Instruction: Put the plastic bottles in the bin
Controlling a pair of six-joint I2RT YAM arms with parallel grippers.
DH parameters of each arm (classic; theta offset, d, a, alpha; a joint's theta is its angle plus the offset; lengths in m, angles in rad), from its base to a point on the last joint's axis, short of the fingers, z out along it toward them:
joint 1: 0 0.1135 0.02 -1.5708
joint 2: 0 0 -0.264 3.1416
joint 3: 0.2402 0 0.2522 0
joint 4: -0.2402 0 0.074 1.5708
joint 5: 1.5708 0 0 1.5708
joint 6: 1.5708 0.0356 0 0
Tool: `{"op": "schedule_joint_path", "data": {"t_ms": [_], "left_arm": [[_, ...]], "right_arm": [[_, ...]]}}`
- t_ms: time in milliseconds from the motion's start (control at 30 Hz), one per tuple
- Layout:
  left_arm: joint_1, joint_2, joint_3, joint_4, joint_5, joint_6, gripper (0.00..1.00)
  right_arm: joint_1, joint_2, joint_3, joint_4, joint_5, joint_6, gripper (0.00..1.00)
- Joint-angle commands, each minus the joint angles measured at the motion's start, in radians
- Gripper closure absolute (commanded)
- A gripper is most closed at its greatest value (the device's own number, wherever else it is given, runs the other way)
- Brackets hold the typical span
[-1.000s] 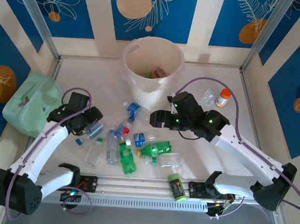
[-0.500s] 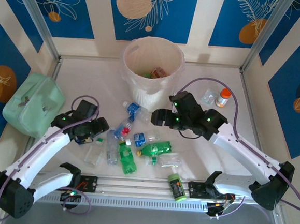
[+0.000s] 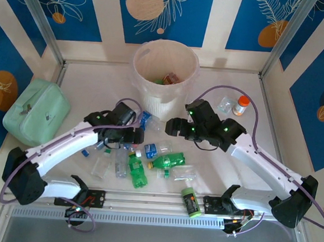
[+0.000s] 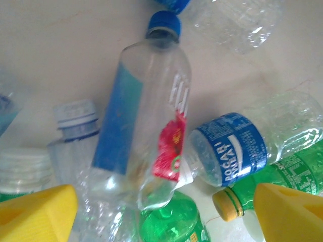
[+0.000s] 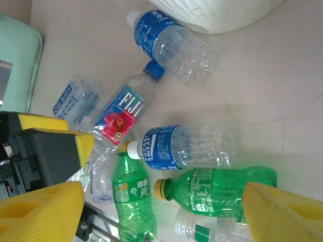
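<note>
Bottles lie jumbled under the left gripper, whose jaws gape empty over the Fiji bottle; the bin stands near, beyond it. Closing here, I reckon, could snag a neighbour or squirt the slick bottle sideways.

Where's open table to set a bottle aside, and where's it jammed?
Bare table lies between the mint-green case and the bin, and behind the orange-capped container. Crowded: the plastic bottles piled before the bin.

Clear blue-capped bottle centred, blue-labelled bottle seemingly touching it, yellow-capped green bottle beside, left gripper spread wide.
</note>
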Motion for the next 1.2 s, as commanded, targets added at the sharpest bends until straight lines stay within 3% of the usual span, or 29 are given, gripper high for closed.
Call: {"op": "schedule_joint_path", "data": {"t_ms": [0, 267, 467, 1167], "left_arm": [[-0.036, 0.062, 0.079, -0.046, -0.046, 0.139, 0.09], [-0.071, 0.183, 0.174, -0.138, -0.152, 0.272, 0.09], [-0.076, 0.247, 0.194, -0.158, -0.129, 0.320, 0.07], [-0.103, 0.333, 0.212, -0.216, -0.187, 0.366, 0.07]], "right_arm": [[-0.010, -0.018, -0.006, 0.005, -0.022, 0.015, 0.17], [-0.015, -0.035, -0.015, 0.001, -0.022, 0.020, 0.17], [-0.017, -0.037, -0.019, 0.002, -0.022, 0.023, 0.17], [-0.022, -0.033, -0.015, 0.006, -0.027, 0.022, 0.17]]}}
